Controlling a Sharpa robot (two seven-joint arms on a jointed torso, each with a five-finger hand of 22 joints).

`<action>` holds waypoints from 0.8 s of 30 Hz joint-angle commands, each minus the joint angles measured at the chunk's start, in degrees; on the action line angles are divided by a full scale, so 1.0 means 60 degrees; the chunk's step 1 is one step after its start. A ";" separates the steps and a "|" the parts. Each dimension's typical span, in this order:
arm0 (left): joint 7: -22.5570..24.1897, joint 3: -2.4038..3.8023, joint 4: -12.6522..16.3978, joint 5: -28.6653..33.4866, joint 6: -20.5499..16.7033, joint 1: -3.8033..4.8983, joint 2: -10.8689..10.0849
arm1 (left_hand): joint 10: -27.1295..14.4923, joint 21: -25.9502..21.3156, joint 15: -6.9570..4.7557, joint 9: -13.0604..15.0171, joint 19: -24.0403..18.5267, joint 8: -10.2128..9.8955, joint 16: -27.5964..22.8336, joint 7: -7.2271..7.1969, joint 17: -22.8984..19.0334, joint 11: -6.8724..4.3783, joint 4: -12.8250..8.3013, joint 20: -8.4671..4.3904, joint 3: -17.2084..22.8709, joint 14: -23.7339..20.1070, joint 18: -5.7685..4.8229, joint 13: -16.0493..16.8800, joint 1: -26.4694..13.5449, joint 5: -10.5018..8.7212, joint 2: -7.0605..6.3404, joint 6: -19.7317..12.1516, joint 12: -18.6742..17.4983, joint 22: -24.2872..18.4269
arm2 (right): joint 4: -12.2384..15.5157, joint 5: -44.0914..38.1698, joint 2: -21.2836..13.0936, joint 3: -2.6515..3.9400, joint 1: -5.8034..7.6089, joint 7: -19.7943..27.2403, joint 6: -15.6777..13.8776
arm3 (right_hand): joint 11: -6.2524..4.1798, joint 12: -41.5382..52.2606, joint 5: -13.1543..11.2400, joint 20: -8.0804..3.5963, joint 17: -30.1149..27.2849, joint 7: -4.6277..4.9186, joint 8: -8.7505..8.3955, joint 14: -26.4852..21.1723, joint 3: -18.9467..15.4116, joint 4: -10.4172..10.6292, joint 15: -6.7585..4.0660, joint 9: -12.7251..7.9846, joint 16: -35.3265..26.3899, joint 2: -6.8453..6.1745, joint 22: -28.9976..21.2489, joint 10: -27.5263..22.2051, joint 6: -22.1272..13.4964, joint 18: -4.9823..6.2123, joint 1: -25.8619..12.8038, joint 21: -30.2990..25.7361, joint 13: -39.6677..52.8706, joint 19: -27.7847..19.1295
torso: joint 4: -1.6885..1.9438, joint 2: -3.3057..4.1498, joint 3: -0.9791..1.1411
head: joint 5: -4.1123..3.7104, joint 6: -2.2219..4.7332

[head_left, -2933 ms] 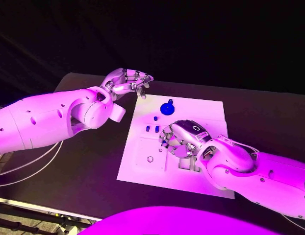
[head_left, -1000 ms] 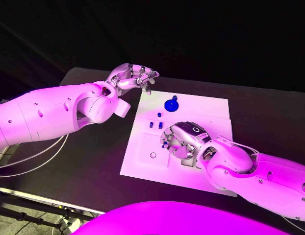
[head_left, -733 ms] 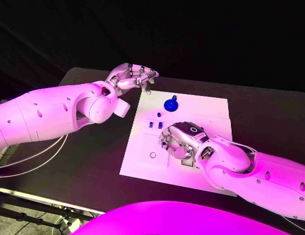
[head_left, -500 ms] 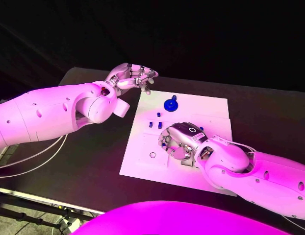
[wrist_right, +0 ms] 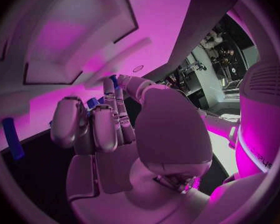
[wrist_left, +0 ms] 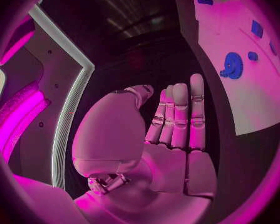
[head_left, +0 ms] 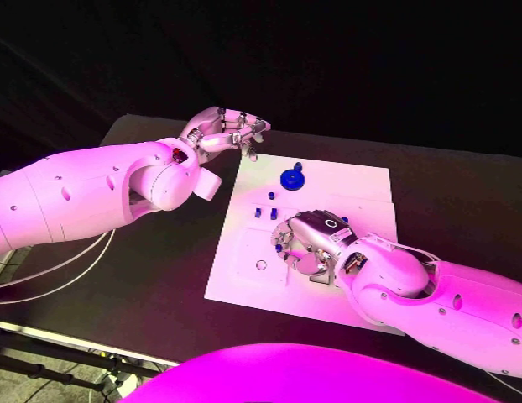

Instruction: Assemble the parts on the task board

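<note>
Fingers of the right hand (head_left: 310, 243) pinch a small blue part (wrist_right: 94, 103) over the board (head_left: 356, 185), probably to seat it; the left hand (head_left: 224, 134) waits empty, fingers apart, beside the board's far corner.

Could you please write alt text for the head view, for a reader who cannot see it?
The right hand works over the middle of the white task board, where a round blue part lies. The left hand hovers with fingers curled at the board's far left corner.

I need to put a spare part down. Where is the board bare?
The task board is bare along its near edge, left of the right hand. It is crowded mid-board, round the small blue pegs and the blue wheel.
</note>
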 commanded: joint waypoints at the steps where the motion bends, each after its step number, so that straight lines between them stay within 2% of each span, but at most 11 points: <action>1: 0.0087 0.0006 0.0019 0.0046 0.0130 0.0006 0.0001 | -0.0057 -0.0033 -0.0002 -0.0002 0.0070 -0.0027 -0.0041 -0.0026 0.0002 0.0024 0.0016 0.0017 -0.0008 -0.0062 0.0136 -0.0009 -0.0105 0.0021 0.0009 -0.0069 0.0033 -0.0008 | 0.0036 0.0002 -0.0066 -0.0041 -0.0060 -0.0016 -0.0391 | 0.0175 -0.0024 -0.0055 0.0082 -0.0341 -0.0018 -0.0193 0.0229 -0.0132 -0.0068 0.0110 -0.0080 -0.0243 -0.0155 -0.0304 -0.0666 -0.0254 0.0187 0.0152 -0.0379 -0.0005 -0.0219 | 0.0003 -0.0004 0.0005 | -0.0015 0.0026; 8: 0.0082 0.0006 0.0010 0.0046 0.0135 0.0006 -0.0002 | -0.0057 -0.0050 -0.0004 -0.0001 0.0081 -0.0025 -0.0045 -0.0029 0.0004 0.0021 0.0015 0.0017 -0.0017 -0.0063 0.0137 -0.0013 -0.0103 0.0023 0.0024 -0.0071 0.0043 -0.0022 | 0.0357 0.0052 -0.0329 -0.0036 -0.0058 -0.0019 -0.0822 | 0.0284 0.0368 -0.0036 0.0203 -0.0765 -0.0046 -0.0419 -0.0030 -0.0699 -0.0087 0.0211 -0.0176 -0.0448 -0.0134 -0.0756 -0.1471 -0.0463 0.0311 0.0304 -0.0972 0.0078 -0.0527 | -0.0006 -0.0005 0.0003 | -0.0041 0.0061; 16: 0.0055 0.0006 0.0000 0.0046 0.0152 0.0005 0.0001 | -0.0057 -0.0057 -0.0005 -0.0001 0.0087 -0.0024 -0.0045 -0.0029 0.0005 0.0020 0.0015 0.0016 -0.0020 -0.0062 0.0138 -0.0015 -0.0101 0.0024 0.0032 -0.0072 0.0047 -0.0028 | 0.0825 0.0110 -0.0764 0.0024 0.0025 -0.0086 -0.1035 | 0.0265 0.0800 -0.0011 0.0208 -0.0750 -0.0006 -0.0456 -0.0020 -0.0993 -0.0030 0.0198 -0.0205 -0.0338 -0.0010 -0.0635 -0.1631 -0.0374 0.0288 0.0455 -0.0874 0.0162 -0.0429 | -0.0003 -0.0008 0.0002 | -0.0129 0.0127; 20: 0.0049 0.0006 -0.0007 0.0046 0.0159 0.0005 0.0009 | -0.0057 -0.0057 -0.0005 -0.0001 0.0087 -0.0024 -0.0045 -0.0029 0.0005 0.0020 0.0015 0.0016 -0.0020 -0.0062 0.0138 -0.0015 -0.0101 0.0024 0.0032 -0.0072 0.0047 -0.0028 | 0.1001 0.0332 -0.1099 0.0116 0.0194 -0.0193 -0.0983 | 0.0216 0.1157 0.0001 0.0162 -0.0506 0.0048 -0.0457 0.0141 -0.0918 -0.0031 0.0145 -0.0223 -0.0082 0.0074 -0.0252 -0.1553 -0.0249 0.0196 0.0597 -0.0443 0.0232 -0.0143 | -0.0014 -0.0013 -0.0002 | -0.0249 0.0248; 24: 0.0045 0.0006 0.0000 0.0047 0.0196 0.0004 0.0015 | -0.0058 -0.0064 -0.0006 -0.0001 0.0093 -0.0024 -0.0045 -0.0029 0.0006 0.0020 0.0016 0.0016 -0.0024 -0.0061 0.0138 -0.0017 -0.0102 0.0024 0.0038 -0.0074 0.0050 -0.0033 | 0.1078 0.0906 -0.1541 0.0222 0.0553 -0.0141 -0.0578 | 0.0194 0.1400 -0.0003 0.0128 -0.0319 0.0086 -0.0481 0.0259 -0.0805 -0.0010 0.0123 -0.0248 0.0095 0.0056 0.0063 -0.1453 -0.0193 0.0118 0.0601 -0.0086 0.0265 0.0088 | 0.0001 -0.0019 0.0000 | -0.0382 0.0344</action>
